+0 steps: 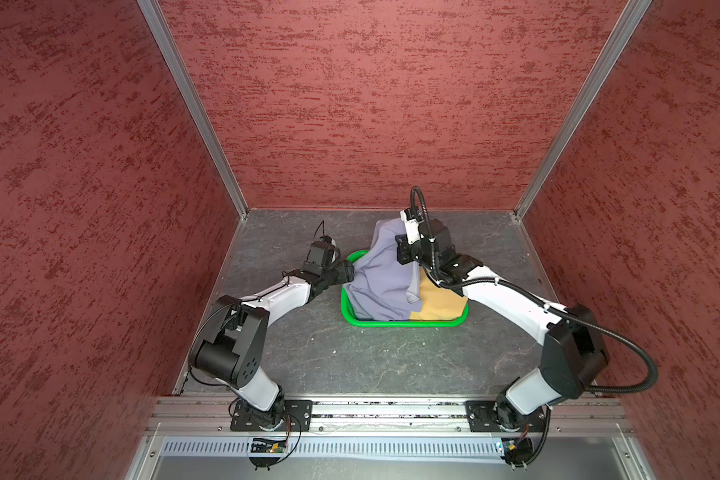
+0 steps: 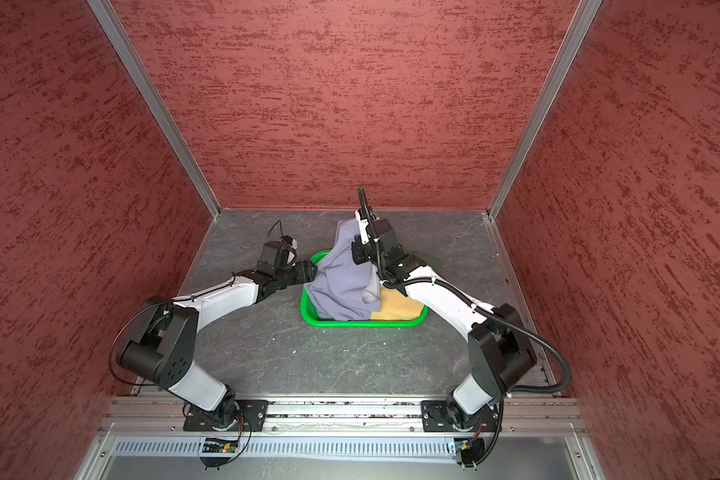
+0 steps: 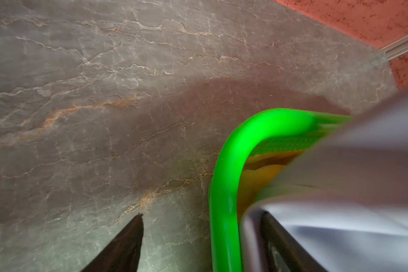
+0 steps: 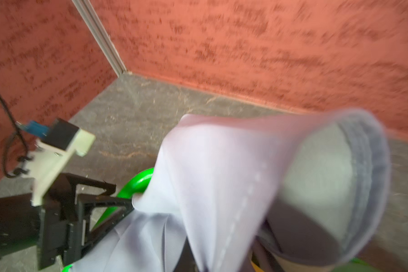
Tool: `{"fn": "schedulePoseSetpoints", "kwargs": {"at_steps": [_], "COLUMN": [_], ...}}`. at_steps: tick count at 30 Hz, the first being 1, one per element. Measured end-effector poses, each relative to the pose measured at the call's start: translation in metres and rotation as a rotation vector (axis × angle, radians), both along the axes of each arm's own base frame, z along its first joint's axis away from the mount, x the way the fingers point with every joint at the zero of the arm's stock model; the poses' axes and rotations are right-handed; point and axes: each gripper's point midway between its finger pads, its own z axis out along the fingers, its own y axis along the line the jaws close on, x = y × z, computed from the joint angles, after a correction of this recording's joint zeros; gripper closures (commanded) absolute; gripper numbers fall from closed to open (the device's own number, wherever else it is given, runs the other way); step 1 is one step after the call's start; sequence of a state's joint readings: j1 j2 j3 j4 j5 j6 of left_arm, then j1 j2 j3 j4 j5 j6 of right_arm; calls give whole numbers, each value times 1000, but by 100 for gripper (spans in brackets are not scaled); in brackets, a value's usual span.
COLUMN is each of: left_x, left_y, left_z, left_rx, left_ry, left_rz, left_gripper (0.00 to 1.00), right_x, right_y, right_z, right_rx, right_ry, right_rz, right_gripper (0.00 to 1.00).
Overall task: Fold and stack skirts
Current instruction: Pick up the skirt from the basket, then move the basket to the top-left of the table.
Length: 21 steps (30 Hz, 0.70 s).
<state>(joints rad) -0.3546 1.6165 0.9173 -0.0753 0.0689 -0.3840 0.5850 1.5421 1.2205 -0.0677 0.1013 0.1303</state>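
Note:
The lavender-grey skirt [image 1: 379, 282] [image 2: 341, 286] lies over the left part of the green basket [image 1: 391, 323]. One edge of it is drawn up into a peak at the back. My right gripper [image 1: 400, 250] [image 2: 356, 253] is shut on that raised edge, and its fingers are buried under the cloth [image 4: 222, 164]. The mustard-yellow skirt [image 1: 441, 305] [image 3: 262, 174] fills the basket's right part. My left gripper [image 1: 348, 268] [image 3: 201, 215] is open at the basket's left rim [image 3: 224, 200]. One finger is outside over the table and the other is inside against the lavender cloth [image 3: 363, 164].
The basket stands mid-table on the grey stone-patterned top [image 1: 308, 353]. Red walls close in the back and both sides. A strip of dull green cloth [image 2: 431, 259] shows behind my right forearm. The left arm's wrist camera [image 4: 64, 141] sits close to the lifted cloth.

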Motion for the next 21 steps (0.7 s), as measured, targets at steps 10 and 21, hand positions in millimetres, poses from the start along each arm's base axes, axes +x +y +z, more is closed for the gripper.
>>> {"fn": "schedulePoseSetpoints", "kwargs": {"at_steps": [10,21], "left_x": [14,28], "left_y": [-8,-8], "left_z": [-5,-4], "left_rx": [13,2], "left_ry": [19,41], "left_rz": [-11,17], "left_gripper": [73,100], "right_x": [3,-10], "right_y": [-100,-205], "right_z": [83,153], "right_rx": [-5,-43], "right_ry": [-138,-263], "right_rz": [-300,-628], "right_gripper": [100,100]}}
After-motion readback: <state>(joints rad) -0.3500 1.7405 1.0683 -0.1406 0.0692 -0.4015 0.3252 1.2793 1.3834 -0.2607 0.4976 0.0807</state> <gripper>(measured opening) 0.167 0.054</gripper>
